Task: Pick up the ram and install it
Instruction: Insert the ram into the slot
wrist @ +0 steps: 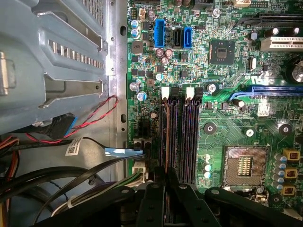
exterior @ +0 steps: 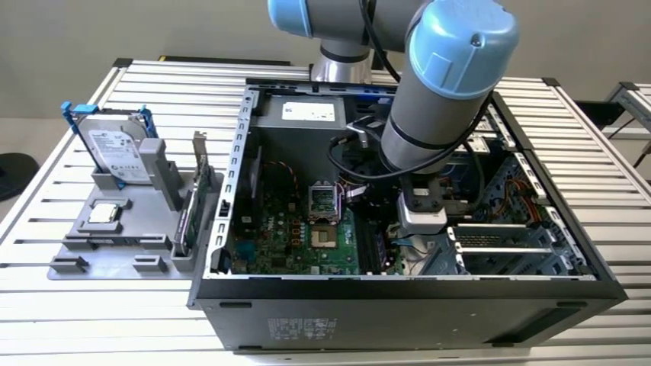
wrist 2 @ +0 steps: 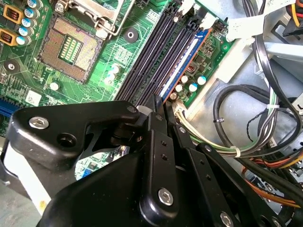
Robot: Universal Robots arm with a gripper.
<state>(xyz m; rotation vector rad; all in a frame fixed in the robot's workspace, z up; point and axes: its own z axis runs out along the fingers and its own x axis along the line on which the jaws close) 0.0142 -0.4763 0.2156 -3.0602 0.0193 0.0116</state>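
The ram (wrist 2: pixel 182 59) is seen seated edge-on in the outermost memory slot of the motherboard (wrist 2: pixel 142 28).

In both wrist views the ram (wrist: pixel 165 137) is shown beside three dark slots, and the gripper (wrist 2: pixel 161 111) is closed narrowly on its near end. In the exterior view the gripper (exterior: pixel 412 248) is lowered inside the open computer case (exterior: pixel 407 305); a hard drive (exterior: pixel 114 151) is held upright in a grey rack at the exterior view's left.

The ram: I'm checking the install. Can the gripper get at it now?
Probably yes: the gripper sits right at the end of the ram, and the cables lie beside it, not across.
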